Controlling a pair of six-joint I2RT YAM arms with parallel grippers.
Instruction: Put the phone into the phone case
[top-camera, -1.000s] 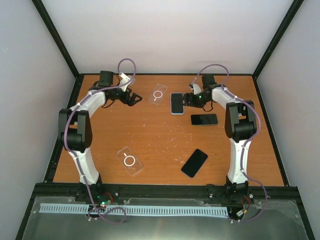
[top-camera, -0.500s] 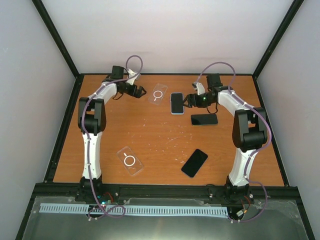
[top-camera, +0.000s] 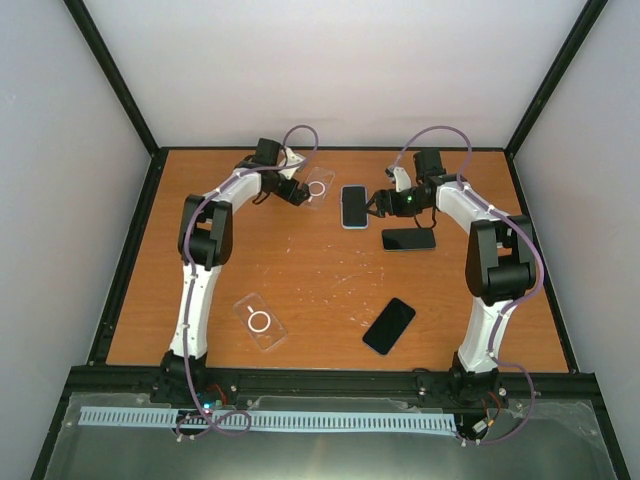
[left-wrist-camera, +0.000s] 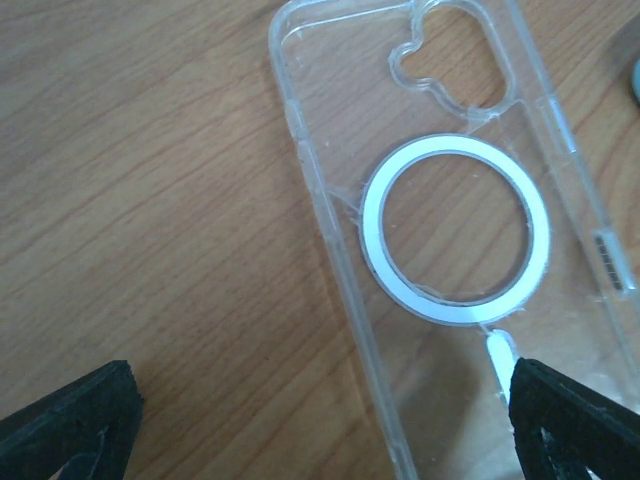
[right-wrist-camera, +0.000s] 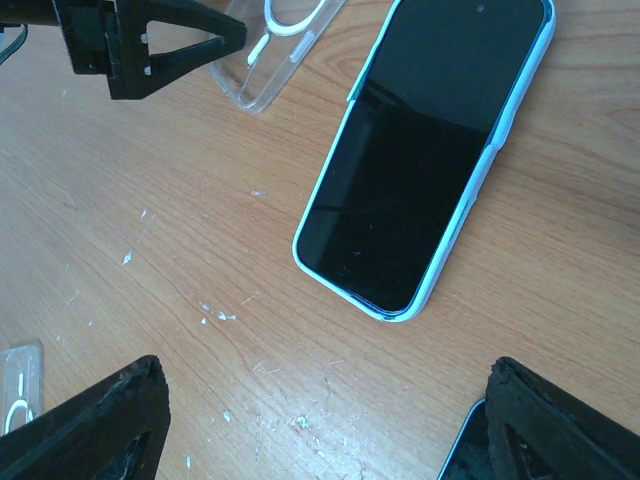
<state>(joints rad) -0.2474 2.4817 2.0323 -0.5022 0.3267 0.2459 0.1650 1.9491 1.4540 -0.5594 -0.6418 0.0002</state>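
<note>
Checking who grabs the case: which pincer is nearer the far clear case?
Left. The left pincer is right beside the far clear case, open; the right pincer is off past the blue phone, on its other side.

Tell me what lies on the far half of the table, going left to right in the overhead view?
clear case → blue-edged phone → black phone
</note>
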